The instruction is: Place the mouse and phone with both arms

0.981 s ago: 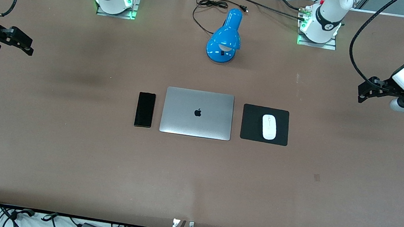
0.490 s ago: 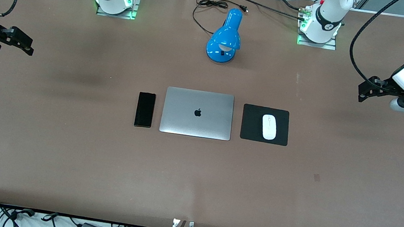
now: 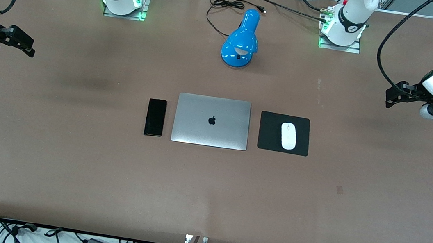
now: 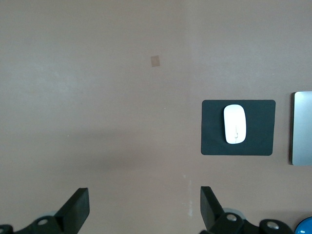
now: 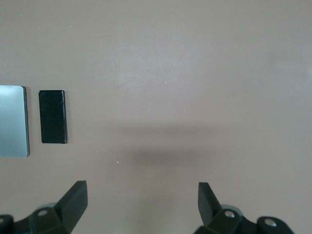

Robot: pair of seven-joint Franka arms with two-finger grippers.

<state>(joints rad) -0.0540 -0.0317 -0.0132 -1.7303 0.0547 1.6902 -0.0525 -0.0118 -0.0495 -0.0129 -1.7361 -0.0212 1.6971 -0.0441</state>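
The left pincer (image 3: 388, 100) is hanging spread open and empty over bare worktop (image 3: 70, 169) at its arm's end, well apart from the mouse (image 3: 288, 136) lying on the pad (image 3: 269, 132). The right pincer (image 3: 29, 49) is hovering open and empty at its end, well apart from the phone (image 3: 155, 117) lying just beside the laptop (image 3: 211, 121).

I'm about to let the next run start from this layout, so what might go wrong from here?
The phone lies flat, close beside the laptop; a descending finger could strike the laptop's edge. The mouse sits on the loose-looking mouse pad, which might slide when touched. Both the open left gripper and the open right gripper hang over bare table near its ends, so reaches are long.
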